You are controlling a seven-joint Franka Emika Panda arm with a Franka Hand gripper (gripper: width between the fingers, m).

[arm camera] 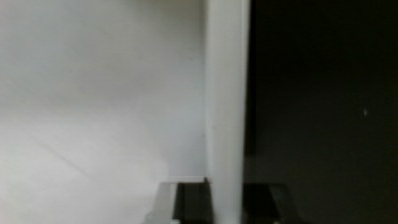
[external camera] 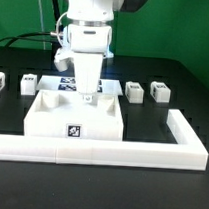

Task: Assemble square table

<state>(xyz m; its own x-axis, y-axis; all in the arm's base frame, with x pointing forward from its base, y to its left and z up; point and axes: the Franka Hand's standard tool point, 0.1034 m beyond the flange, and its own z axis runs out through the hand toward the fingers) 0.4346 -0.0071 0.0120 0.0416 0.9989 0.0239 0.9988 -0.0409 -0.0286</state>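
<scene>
The white square tabletop (external camera: 54,115) lies like a tray at the middle of the black table, against the barrier, with a tag on its front wall. My gripper (external camera: 87,94) reaches straight down onto its far wall. In the wrist view the thin upright wall (arm camera: 226,90) runs between my two dark fingers (arm camera: 192,203), one on each side of it, and my gripper (arm camera: 228,192) is shut on that wall. Small white legs lie in a row behind: two at the exterior view's left (external camera: 30,83) and two at its right (external camera: 134,90).
A long white L-shaped barrier (external camera: 140,150) runs along the front and turns back at the exterior view's right. The marker board (external camera: 60,84) lies flat behind the tabletop, partly hidden by my arm. Cables hang at the back left.
</scene>
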